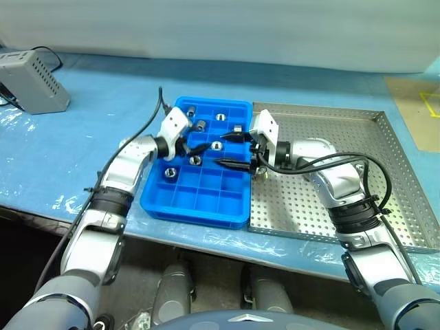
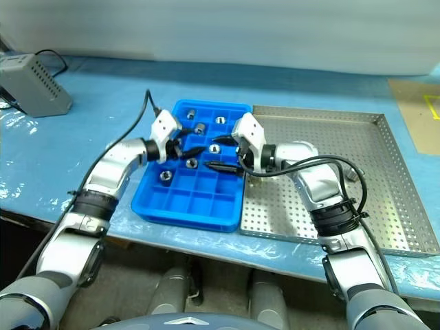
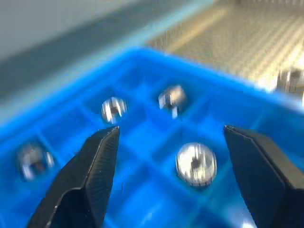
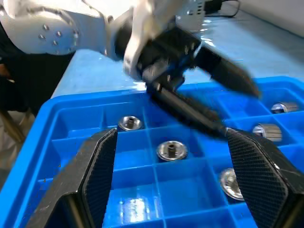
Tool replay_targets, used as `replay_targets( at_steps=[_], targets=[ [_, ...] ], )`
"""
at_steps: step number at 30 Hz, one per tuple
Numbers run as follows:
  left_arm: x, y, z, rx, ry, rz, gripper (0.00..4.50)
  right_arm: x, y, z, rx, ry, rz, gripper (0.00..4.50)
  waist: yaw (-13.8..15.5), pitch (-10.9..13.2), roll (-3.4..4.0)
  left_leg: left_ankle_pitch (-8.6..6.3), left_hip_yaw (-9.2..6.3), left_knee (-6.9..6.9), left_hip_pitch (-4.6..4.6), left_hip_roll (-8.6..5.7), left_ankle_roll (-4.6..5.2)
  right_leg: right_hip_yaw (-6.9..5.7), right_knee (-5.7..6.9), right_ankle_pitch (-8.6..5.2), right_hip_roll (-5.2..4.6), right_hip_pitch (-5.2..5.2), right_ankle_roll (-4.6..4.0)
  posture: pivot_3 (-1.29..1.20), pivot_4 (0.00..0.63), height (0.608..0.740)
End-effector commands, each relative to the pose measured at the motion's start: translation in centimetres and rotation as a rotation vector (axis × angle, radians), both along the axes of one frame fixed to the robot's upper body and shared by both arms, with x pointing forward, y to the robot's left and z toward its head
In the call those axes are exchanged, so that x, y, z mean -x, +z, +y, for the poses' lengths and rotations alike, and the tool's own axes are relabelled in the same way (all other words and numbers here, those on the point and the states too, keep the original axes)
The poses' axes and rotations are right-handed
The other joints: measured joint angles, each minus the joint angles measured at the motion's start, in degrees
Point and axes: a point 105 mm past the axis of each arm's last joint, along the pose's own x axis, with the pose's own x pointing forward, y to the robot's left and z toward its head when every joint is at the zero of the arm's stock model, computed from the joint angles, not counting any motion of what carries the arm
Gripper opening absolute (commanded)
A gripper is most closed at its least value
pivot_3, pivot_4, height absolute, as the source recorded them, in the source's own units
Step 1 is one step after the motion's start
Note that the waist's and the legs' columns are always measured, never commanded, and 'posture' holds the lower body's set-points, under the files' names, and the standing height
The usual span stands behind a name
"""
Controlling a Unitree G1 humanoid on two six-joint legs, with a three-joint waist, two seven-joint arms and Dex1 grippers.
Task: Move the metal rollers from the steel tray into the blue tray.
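Seven or so metal rollers [image 1: 215, 146] already sit in the blue tray [image 1: 206, 203], one per square cell, mostly in the far and middle rows; near rows look bare. Two more rollers seem to lie on the steel tray [image 1: 385, 158], one by its left edge under the right gripper, the other just beyond the right forearm, partly hidden by the cable, so not certain.

Left gripper [image 1: 197, 148] hangs low over the blue tray's middle cells, fingers spread wide, nothing between them; in its wrist view a roller [image 3: 195, 164] lies in a cell right below the gap, so looks like just dropped. Right gripper [image 1: 232, 151] points across at the left one over the tray's right edge, fingers also wide apart, empty.

Next pick, as I judge: one leftover roller lies right of both grippers, behind the right wrist. Right arm is nearer but must swing back outward. Roller's axis can't be made out.
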Motion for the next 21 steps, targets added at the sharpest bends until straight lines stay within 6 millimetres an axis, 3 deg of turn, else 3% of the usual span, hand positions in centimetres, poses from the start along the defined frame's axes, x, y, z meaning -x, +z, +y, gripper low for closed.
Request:
replay_targets(
  at_steps=[1,5,11,16,21],
  targets=[
    [-0.2,3.9,-1.1,0.075,-0.026,-0.098,3.70,-0.4,2.2,-2.3,-0.042,-0.084,-0.071,3.73,-0.2,0.0,0.00,0.00,0.01,0.00,0.01,0.00,0.01,0.01,0.00,0.00,0.00,0.00,0.00,-0.27,0.150,0.740],
    [-0.7,4.7,-2.7,0.074,-0.063,-0.113,3.70,-0.8,2.8,-4.8,-0.047,-0.187,-0.092,3.73,-1.0,0.0,-0.01,-0.01,0.03,0.00,0.01,0.00,0.03,0.02,-0.02,0.00,0.00,0.00,0.00,-0.34,0.150,0.740],
    [0.1,4.5,-7.5,-0.120,-0.293,-0.197,3.70,-0.1,3.0,-9.4,-0.030,-0.359,-0.112,3.73,-1.8,0.0,-0.03,-0.03,0.05,0.00,-0.02,-0.01,0.09,0.03,-0.11,0.00,0.01,-0.01,0.00,-0.43,0.150,0.740],
    [1.1,4.6,-10.3,-0.311,-0.475,-0.232,3.70,1.3,2.6,-11.5,-0.024,-0.456,-0.104,3.73,-3.3,0.0,-0.03,-0.09,0.07,0.01,-0.09,-0.02,0.21,0.03,-0.24,0.00,0.01,-0.01,0.01,-0.52,0.150,0.740],
    [1.7,4.5,-11.5,-0.476,-0.592,-0.032,3.70,2.9,1.4,-12.1,-0.025,-0.522,-0.076,3.73,-5.2,0.0,-0.02,-0.11,0.08,-0.03,-0.10,-0.03,0.23,0.02,-0.36,0.00,0.01,-0.01,0.02,-0.58,0.150,0.740]
  ],
)
